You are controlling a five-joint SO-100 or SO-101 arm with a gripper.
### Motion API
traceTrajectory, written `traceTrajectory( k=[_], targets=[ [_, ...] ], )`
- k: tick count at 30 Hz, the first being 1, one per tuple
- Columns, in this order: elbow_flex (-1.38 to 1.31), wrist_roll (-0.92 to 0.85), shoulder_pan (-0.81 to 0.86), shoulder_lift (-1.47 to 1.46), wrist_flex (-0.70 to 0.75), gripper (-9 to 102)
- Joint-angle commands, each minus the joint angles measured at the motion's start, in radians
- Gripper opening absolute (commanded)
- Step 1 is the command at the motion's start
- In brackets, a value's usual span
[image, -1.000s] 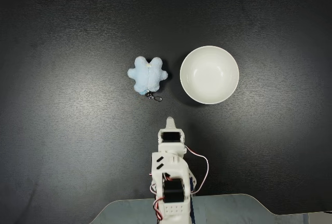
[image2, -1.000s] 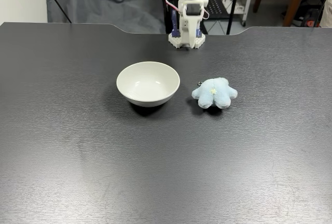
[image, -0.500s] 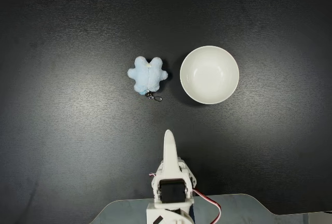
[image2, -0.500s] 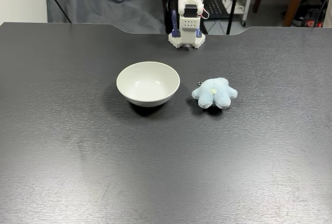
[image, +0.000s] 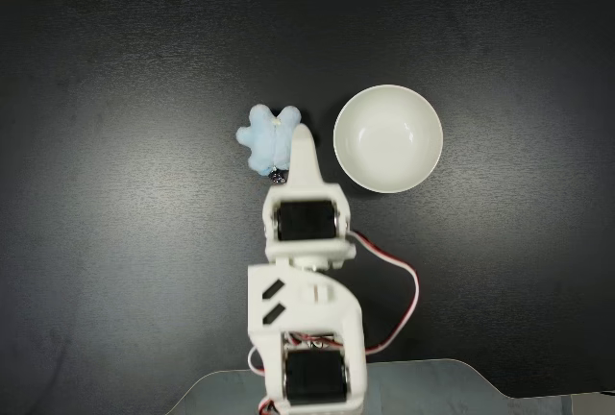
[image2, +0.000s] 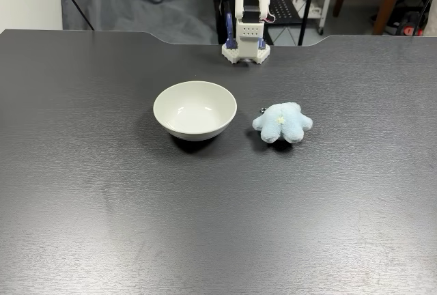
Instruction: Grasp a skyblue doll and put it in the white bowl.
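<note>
**Arm over the doll in the top-down view, gripper empty, how far open unreadable**

From my seat, two fixed views. In the one looking straight down, the white arm (image: 303, 280) runs up from the bottom edge, and its tip — the gripper (image: 300, 138) — overlaps the right side of the skyblue doll (image: 261, 138). I see one pointed white finger from above and nothing of a second one, so I can't tell how far the jaws are parted, but they aren't holding anything. Red servo wires (image: 404, 290) loop out to the right of the arm.

The fixed view from across the table tells me what the top one can't: the doll (image2: 283, 121) lies flat on the black table (image2: 205, 227), with no part of the arm touching it or near it at table level. So the overlap seen from above is the arm sitting high over the doll, not contact. Here I see the arm's base (image2: 246, 50) at the far edge and its lower links rising out of the top of the picture.

Layout: the white bowl (image: 388, 138) is just beside the doll, a narrow gap between them, not touching. In the top-down view the bowl is to the doll's right; in the across-table view the bowl (image2: 195, 109) is on its left. Bowl holds nothing. The doll's small metal clasp (image2: 262, 110) shows at its bowl-side edge in the across-table view; from above the arm mostly covers it.
</note>
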Motion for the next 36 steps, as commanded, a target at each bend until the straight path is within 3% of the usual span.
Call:
traceTrajectory(
  k=[1, 8, 18, 31, 36],
  targets=[
    [-0.161, -0.009, -0.011, -0.179, -0.012, -1],
    [-0.225, -0.029, -0.058, -0.390, -0.002, -1],
    [-0.126, -0.302, -0.109, -0.499, 0.002, -1],
    [-0.017, -0.313, -0.126, -0.500, 0.003, -1],
    [-0.017, -0.331, -0.250, -0.540, 0.164, 1]
  ],
)
